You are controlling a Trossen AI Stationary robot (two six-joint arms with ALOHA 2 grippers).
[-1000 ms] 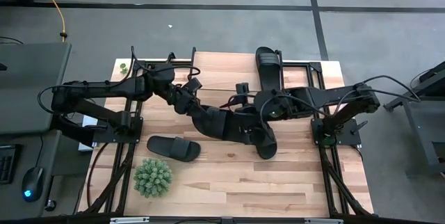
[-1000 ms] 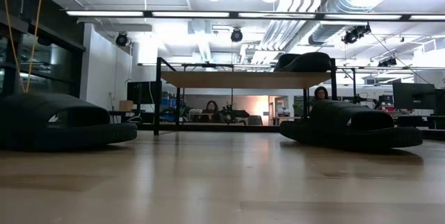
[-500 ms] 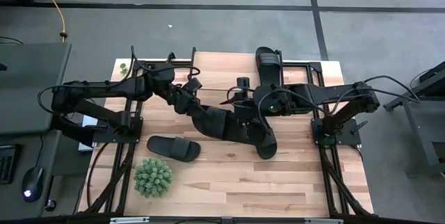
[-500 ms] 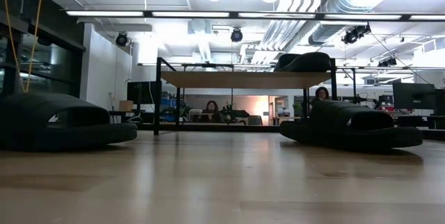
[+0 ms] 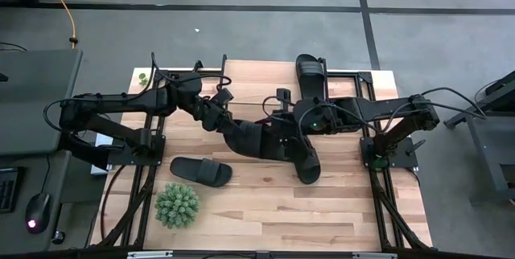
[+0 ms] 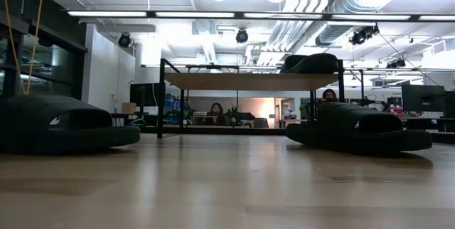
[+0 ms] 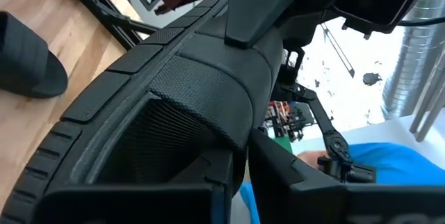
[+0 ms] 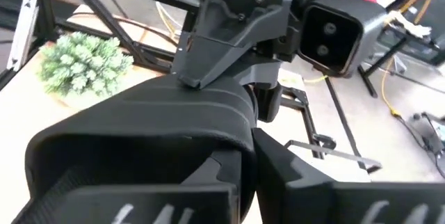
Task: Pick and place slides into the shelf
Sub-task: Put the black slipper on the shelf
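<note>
Both grippers are shut on one black slide [image 5: 261, 142] over the middle of the table. My left gripper [image 5: 241, 134] comes at it from the left and my right gripper [image 5: 279, 133] from the right. The same slide fills the left wrist view [image 7: 181, 92] and the right wrist view [image 8: 139, 126]. A second slide [image 5: 201, 170] lies sole-down on the table near the left. A third [image 5: 308, 165] lies just right of the grippers. Another slide [image 5: 311, 74] rests on the plank top of the shelf [image 5: 257, 78] at the far edge. My left gripper pinches the edge of the slide's strap [image 7: 233, 147] between its two fingers, coming from the table's left. The slide hangs clear of the table. My right gripper pinches the opposite edge of the same strap [image 8: 240, 151] between its two fingers, coming from the table's right.
A small green plant [image 5: 177, 204] stands near the table's front left corner, close to the slide lying there. In the low view the shelf [image 6: 249, 81] stands on thin black legs with room beneath it. People sit in the room beyond the table.
My right gripper has gone a little toward the table's far edge, up to the slide that my left gripper holds. The slide has stayed about where it was.
</note>
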